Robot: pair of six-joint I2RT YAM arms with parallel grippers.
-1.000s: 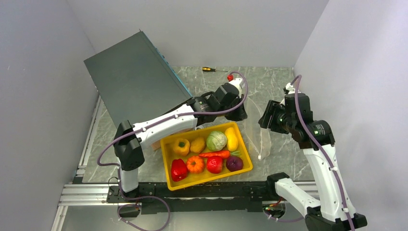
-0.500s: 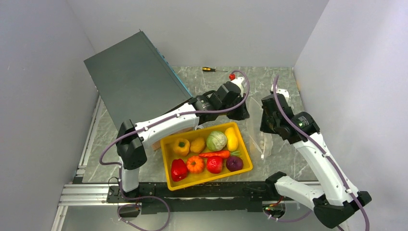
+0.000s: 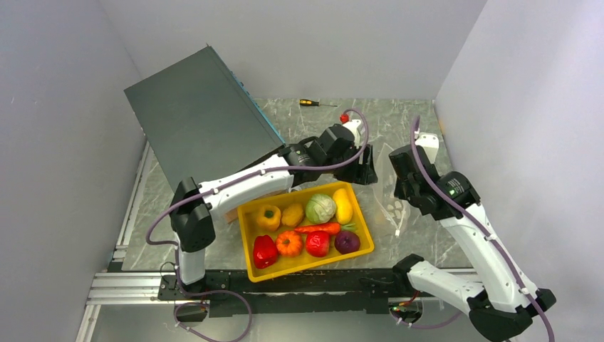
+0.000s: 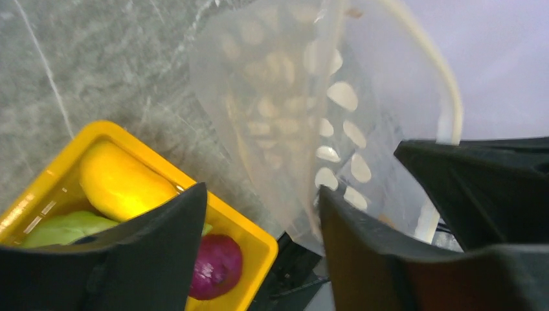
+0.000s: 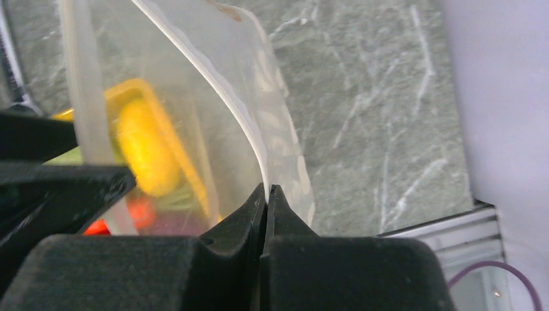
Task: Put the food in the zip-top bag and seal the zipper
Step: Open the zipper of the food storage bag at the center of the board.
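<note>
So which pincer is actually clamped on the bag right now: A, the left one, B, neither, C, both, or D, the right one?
D: the right pincer is shut on the edge of the bag, while the left pincer stands open beside it.

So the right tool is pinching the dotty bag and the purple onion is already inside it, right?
Not quite. The right tool does pinch the zip-top bag, but the purple onion is not inside it: it lies in the yellow tray. The top external view shows this.
</note>
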